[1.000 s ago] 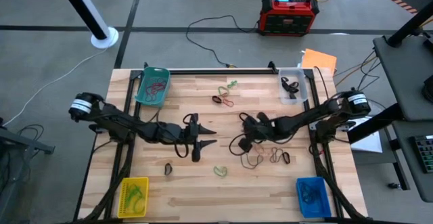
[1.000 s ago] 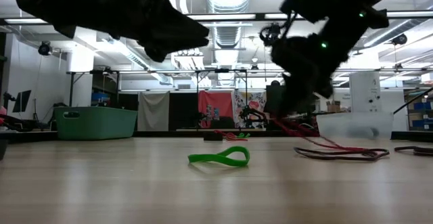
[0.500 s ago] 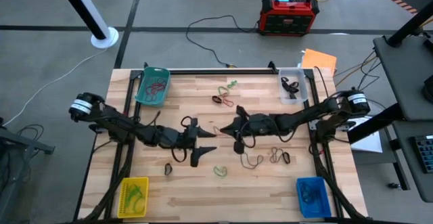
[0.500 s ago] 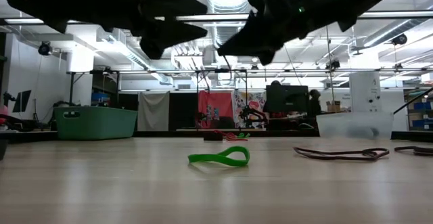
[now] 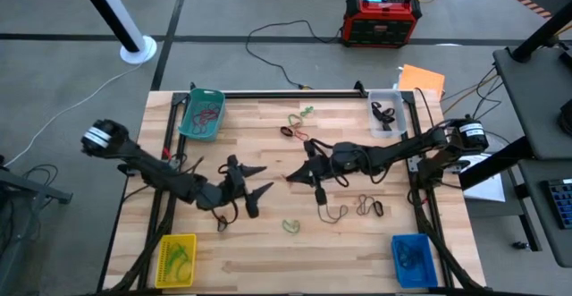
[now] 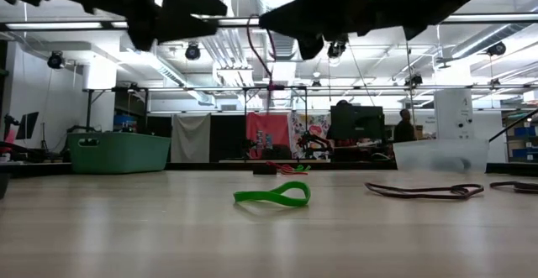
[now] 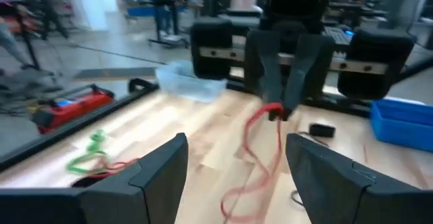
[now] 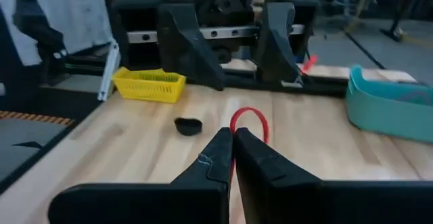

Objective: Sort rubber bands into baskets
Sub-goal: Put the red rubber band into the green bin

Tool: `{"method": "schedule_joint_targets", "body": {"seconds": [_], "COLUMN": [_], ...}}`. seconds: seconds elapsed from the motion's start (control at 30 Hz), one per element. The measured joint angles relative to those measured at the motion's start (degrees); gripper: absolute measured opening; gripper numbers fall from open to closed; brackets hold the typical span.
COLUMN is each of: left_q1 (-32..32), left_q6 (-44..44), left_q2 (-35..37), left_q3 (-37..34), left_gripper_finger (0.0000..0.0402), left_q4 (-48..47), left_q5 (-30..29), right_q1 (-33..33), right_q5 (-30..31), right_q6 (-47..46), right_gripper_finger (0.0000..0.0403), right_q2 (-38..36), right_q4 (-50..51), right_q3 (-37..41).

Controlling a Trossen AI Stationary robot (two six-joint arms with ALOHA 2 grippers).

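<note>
The red rubber band (image 7: 260,153) is off the desk (image 5: 357,251) now, dangling as a long thin loop from the right gripper (image 5: 290,177), whose jaws are pinched tight on its top end; a second ago that gripper was down among the loose bands at the right of the desk, and since then it has risen and swung toward the middle, dragging the band up with it. To my eye that means the pick is done and the carry has begun, with the drop into a basket not yet made. The teal basket (image 5: 202,114) at the far left corner already has reddish bands in it, so I would guess that is where this one is headed, though it is well apart from the gripper. From the low view the band hangs clear above the wood, and a green rubber band (image 6: 271,196) lies flat on the desk below it, untouched. The right arm is stretched long and high across from its side of the desk, wrist pointing at the other arm. The left gripper (image 5: 256,179) has pulled back a little toward its own side and hovers near the middle, jaws spread wide and holding nothing, facing the hanging band.
</note>
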State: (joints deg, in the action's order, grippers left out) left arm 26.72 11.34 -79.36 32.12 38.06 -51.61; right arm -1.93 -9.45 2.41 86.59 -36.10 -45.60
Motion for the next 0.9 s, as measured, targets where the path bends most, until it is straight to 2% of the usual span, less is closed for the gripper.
{"method": "schedule_joint_targets", "body": {"seconds": [0.07, 0.27, 0.57, 0.7, 0.9], "left_q1": [1.3, 3.3, 4.1, 4.1, 4.1], "left_q6": [-1.3, -2.8, -1.3, 0.5, 5.4], "left_q2": [0.9, 2.1, 1.8, 1.6, -0.4], "left_q3": [0.0, 0.0, 0.0, 0.0, 0.0], "left_gripper_finger": [0.0233, 0.0233, 0.0233, 0.0233, 0.0233], "left_q4": [-0.5, -4.2, -6.1, -6.0, -4.9], "left_q5": [-2.1, -2.5, -6.4, -5.6, 0.7], "right_q1": [0.0, 0.1, 0.1, 0.1, -0.1], "right_q5": [-1.2, -3.1, -7.9, -8.9, -11.9], "right_q6": [1.0, 2.9, 4.0, 4.2, 6.4], "right_gripper_finger": [0.0009, 0.0009, 0.0009, 0.0009, 0.0009], "right_q2": [0.0, 0.0, 7.9, 11.3, 15.5], "right_q4": [-1.1, -4.1, -15.8, -23.0, -22.3], "right_q3": [0.0, 0.0, -0.1, -0.7, -6.5]}}
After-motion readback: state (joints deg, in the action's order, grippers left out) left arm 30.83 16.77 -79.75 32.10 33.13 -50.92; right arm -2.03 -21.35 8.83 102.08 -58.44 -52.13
